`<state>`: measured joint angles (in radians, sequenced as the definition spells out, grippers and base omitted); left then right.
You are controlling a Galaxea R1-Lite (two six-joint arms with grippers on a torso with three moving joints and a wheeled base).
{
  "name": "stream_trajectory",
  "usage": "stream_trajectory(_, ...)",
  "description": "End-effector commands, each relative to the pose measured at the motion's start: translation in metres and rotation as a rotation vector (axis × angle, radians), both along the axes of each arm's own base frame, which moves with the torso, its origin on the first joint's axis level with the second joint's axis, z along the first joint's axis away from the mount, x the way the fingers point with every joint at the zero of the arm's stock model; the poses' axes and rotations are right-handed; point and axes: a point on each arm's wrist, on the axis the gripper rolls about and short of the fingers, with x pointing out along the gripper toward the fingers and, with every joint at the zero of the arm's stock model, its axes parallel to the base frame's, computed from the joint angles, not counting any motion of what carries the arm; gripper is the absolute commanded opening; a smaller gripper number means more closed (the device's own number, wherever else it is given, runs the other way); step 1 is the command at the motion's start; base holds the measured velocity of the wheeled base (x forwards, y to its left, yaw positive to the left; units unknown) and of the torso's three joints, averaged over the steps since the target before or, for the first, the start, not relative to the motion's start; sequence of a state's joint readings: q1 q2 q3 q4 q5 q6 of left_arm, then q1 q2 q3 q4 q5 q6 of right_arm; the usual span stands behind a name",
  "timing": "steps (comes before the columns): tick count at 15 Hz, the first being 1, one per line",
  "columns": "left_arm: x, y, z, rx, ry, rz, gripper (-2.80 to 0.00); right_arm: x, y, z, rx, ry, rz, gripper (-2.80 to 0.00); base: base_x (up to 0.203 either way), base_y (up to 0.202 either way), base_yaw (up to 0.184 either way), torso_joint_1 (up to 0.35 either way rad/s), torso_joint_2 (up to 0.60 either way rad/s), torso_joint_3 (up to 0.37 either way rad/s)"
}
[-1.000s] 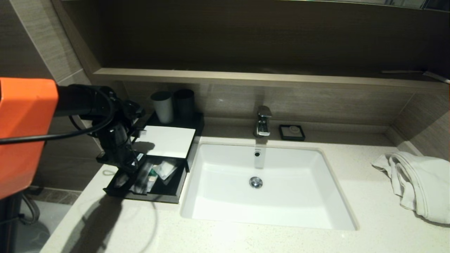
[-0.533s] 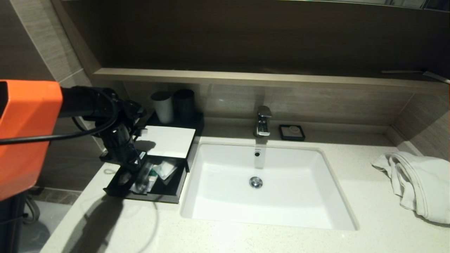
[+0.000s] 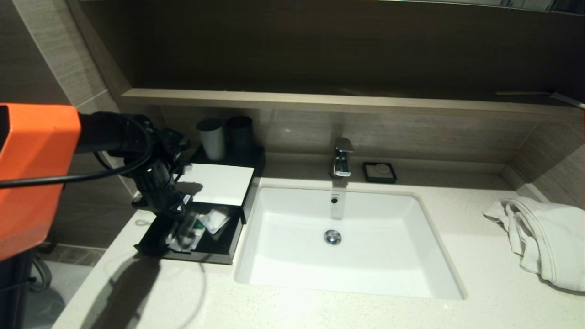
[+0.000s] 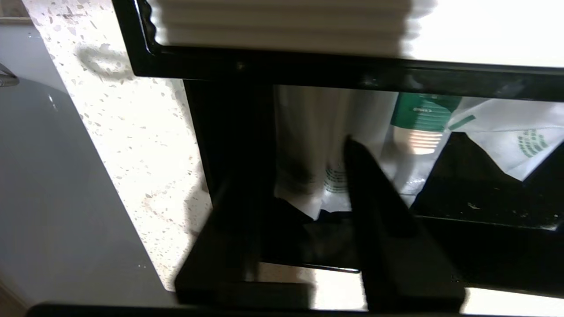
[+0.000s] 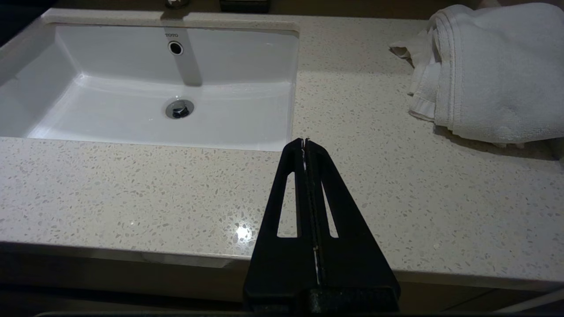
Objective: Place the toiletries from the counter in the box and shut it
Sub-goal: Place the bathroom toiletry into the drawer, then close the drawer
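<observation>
The box (image 3: pixel 219 183) stands at the counter's (image 3: pixel 320 310) back left, its shallow front drawer (image 3: pixel 196 258) pulled out. Long translucent sachets (image 3: pixel 185 230) and a squarish clear packet (image 3: pixel 215 218) lie in the drawer. My left gripper (image 3: pixel 176 214) hangs just over the drawer's left part, fingers apart. In the left wrist view the left gripper (image 4: pixel 304 167) is open above a sachet (image 4: pixel 308 132) with green marks; a green-topped item (image 4: pixel 423 110) and the packet (image 4: pixel 515 141) lie beside it. My right gripper (image 5: pixel 304 141) is shut and empty over the counter's front edge (image 5: pixel 132 189).
A white basin (image 3: pixel 343 242) with a chrome tap (image 3: pixel 342 157) fills the middle. A black soap dish (image 3: pixel 379 172) sits behind it. Two cups (image 3: pixel 211 137) stand behind the box. A white towel (image 3: pixel 544 237) lies at the right. A wooden shelf (image 3: pixel 320 103) runs above.
The left gripper's fingers have parted over the drawer, and the gripper has shifted slightly towards the box. The right arm has not moved.
</observation>
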<state>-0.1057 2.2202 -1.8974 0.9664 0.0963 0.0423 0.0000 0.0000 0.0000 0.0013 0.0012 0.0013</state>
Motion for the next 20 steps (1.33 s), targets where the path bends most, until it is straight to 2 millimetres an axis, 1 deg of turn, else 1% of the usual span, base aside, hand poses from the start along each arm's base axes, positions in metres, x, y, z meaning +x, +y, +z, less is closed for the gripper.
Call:
stream_trajectory(1,-0.002,0.0,0.004,-0.002,-0.004,0.001,0.0,0.0,0.0,0.0,0.0,0.0,0.0,-2.8,0.0,0.0,0.0,0.0,0.0,0.0)
stream_trajectory(5,-0.008,0.001,0.015,-0.008,-0.026,0.008,0.0,0.0,0.0,0.0,0.0,0.0,0.0,-2.8,0.0,0.0,0.0,0.0,0.0,0.0)
stream_trajectory(7,-0.016,0.001,0.029,-0.015,-0.055,0.019,0.0,0.0,0.0,0.0,0.0,0.0,0.0,-2.8,0.0,0.0,0.0,0.0,0.0,0.0)
stream_trajectory(10,-0.032,0.003,0.047,-0.02,-0.081,0.023,0.0,0.0,0.0,0.0,0.0,0.0,0.001,-2.8,0.0,0.0,0.0,0.0,0.0,0.0)
stream_trajectory(12,-0.05,0.005,0.059,-0.025,-0.098,0.022,0.0,0.0,0.0,0.0,0.0,0.0,0.002,-2.8,0.0,0.0,0.0,0.0,0.0,0.0)
stream_trajectory(13,-0.055,0.006,0.061,-0.031,-0.097,0.02,0.0,0.0,0.0,0.0,0.0,0.0,0.0,-2.8,0.0,0.0,0.0,0.0,0.0,0.0)
stream_trajectory(14,-0.063,0.006,0.068,-0.05,-0.111,0.015,-2.8,0.0,0.0,0.0,0.0,0.0,0.0,-2.8,0.0,0.0,0.0,0.0,0.0,0.0)
stream_trajectory(15,-0.074,0.008,0.077,-0.067,-0.131,0.011,-2.8,0.0,0.0,0.0,0.0,0.0,0.001,-2.8,0.0,0.0,0.0,0.0,0.0,0.0)
stream_trajectory(16,-0.085,0.01,0.082,-0.075,-0.132,0.009,-2.8,0.0,0.0,0.0,0.0,0.0,0.0,-2.8,0.0,0.0,0.0,0.0,0.0,0.0)
stream_trajectory(18,-0.101,0.012,0.078,-0.074,-0.101,0.008,-2.8,0.0,0.0,0.0,0.0,0.0,0.0,-2.8,0.0,0.0,0.0,0.0,0.0,0.0)
stream_trajectory(20,-0.111,0.014,0.069,-0.068,-0.051,0.012,-2.8,0.0,0.0,0.0,0.0,0.0,0.0,-2.8,0.0,0.0,0.0,0.0,0.0,0.0)
